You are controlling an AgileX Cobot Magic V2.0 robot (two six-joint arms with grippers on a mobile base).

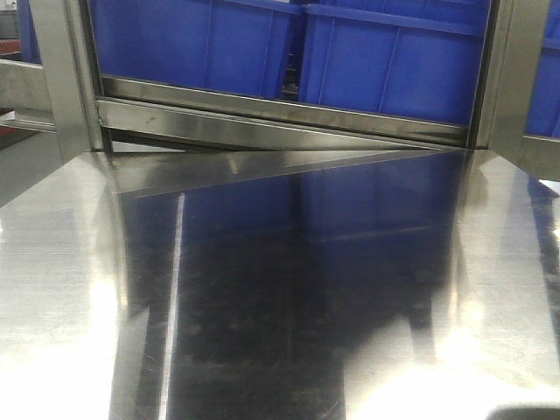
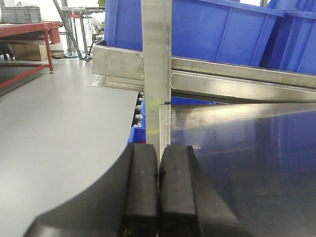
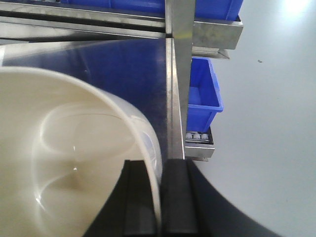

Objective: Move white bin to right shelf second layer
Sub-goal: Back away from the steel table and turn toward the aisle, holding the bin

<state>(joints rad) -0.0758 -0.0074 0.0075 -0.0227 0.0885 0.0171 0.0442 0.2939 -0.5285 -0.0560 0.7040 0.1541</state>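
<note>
The white bin (image 3: 64,148) fills the left of the right wrist view, its glossy cream inside facing the camera. My right gripper (image 3: 159,165) is shut on its rim, one finger inside the wall and one outside, above the steel tabletop (image 3: 123,69). Beyond the table's right edge, a rack level with small white rollers (image 3: 197,135) carries a small blue bin (image 3: 202,94); I cannot tell whether it is the right shelf second layer. My left gripper (image 2: 158,150) is shut with nothing in it, at the tabletop's left edge. The front view shows neither the bin nor the grippers.
Large blue crates (image 1: 376,61) sit on a steel-railed shelf just behind the mirror-like tabletop (image 1: 289,289). Upright steel posts (image 2: 156,59) (image 3: 178,74) stand at the table's corners. Grey floor lies on both outer sides, with a red bench (image 2: 29,29) far left.
</note>
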